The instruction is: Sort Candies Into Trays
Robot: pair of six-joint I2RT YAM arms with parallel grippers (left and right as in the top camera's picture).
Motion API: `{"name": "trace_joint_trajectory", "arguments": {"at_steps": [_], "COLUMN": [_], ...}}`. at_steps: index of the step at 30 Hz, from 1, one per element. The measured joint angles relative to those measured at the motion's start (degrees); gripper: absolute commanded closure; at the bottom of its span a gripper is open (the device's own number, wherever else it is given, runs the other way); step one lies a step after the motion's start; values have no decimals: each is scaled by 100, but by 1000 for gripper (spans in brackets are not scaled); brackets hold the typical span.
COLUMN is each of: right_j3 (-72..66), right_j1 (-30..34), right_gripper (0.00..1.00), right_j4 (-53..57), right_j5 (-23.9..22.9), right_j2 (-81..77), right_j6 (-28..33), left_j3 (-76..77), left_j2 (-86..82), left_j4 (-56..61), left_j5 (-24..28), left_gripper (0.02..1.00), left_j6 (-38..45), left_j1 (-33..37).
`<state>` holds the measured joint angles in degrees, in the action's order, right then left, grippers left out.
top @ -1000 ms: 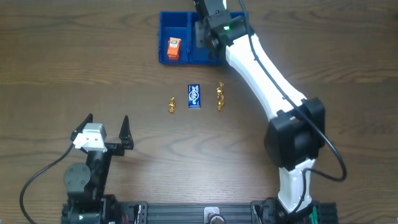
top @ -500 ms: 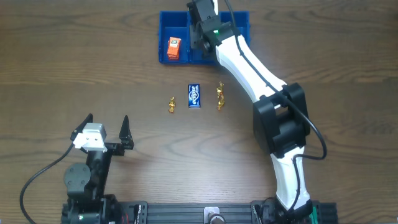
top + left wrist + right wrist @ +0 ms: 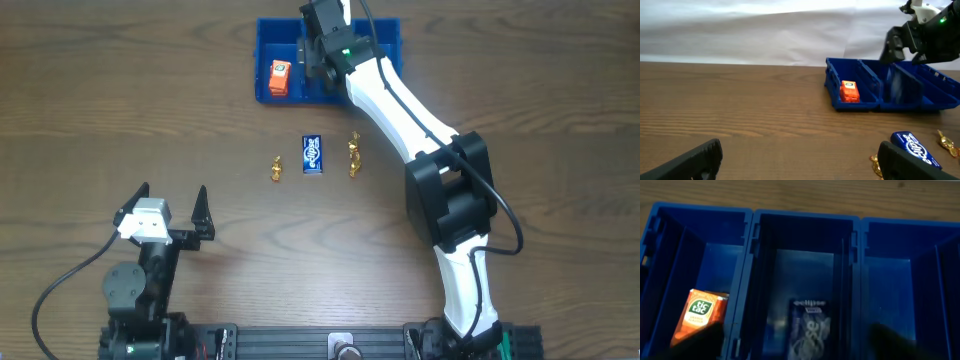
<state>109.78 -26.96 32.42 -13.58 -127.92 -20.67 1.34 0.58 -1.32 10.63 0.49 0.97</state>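
Note:
A blue three-compartment tray [image 3: 262,40] stands at the table's far side. Its left compartment holds an orange candy box [image 3: 280,77] [image 3: 697,315] [image 3: 849,91]. A dark blue candy pack [image 3: 809,325] lies in the middle compartment, right below my right gripper [image 3: 797,347] [image 3: 318,55] [image 3: 900,42], whose fingers are spread open over it. On the table sit another blue pack [image 3: 313,154] [image 3: 912,148] and two gold-wrapped candies [image 3: 277,168] [image 3: 354,154]. My left gripper [image 3: 172,205] [image 3: 797,165] stands open near the front left, with nothing in it.
The tray's right compartment [image 3: 890,295] looks bare. The right arm [image 3: 400,100] stretches diagonally from its base to the tray, passing beside the right gold candy. Open wood tabletop [image 3: 120,100] lies left of the tray and candies.
The right gripper has come down over the tray's middle compartment. It has hardly moved in the last half second. The left arm is still.

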Motion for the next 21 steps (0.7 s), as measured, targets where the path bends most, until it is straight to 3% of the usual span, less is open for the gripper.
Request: {"name": "trace_joint_trajectory", "arguments": {"at_steps": [8, 14, 17, 21], "right_j3": [260, 1217, 1486, 1530], "right_j1": [0, -140, -415, -719], "right_gripper": [3, 3, 3, 3], "right_j4": [527, 2068, 3344, 4199], "right_j5": [-2, -35, 9, 260], "right_j2": [0, 105, 369, 586], "right_j6": [4, -72, -422, -890], "left_j3": [0, 0, 0, 0], "left_j2": [0, 0, 0, 0], "left_j4": [2, 0, 2, 0], "left_j5": [0, 0, 0, 0], "left_gripper": [20, 20, 20, 23], "left_j6": [0, 0, -2, -2], "left_j1": [0, 0, 0, 0]}}
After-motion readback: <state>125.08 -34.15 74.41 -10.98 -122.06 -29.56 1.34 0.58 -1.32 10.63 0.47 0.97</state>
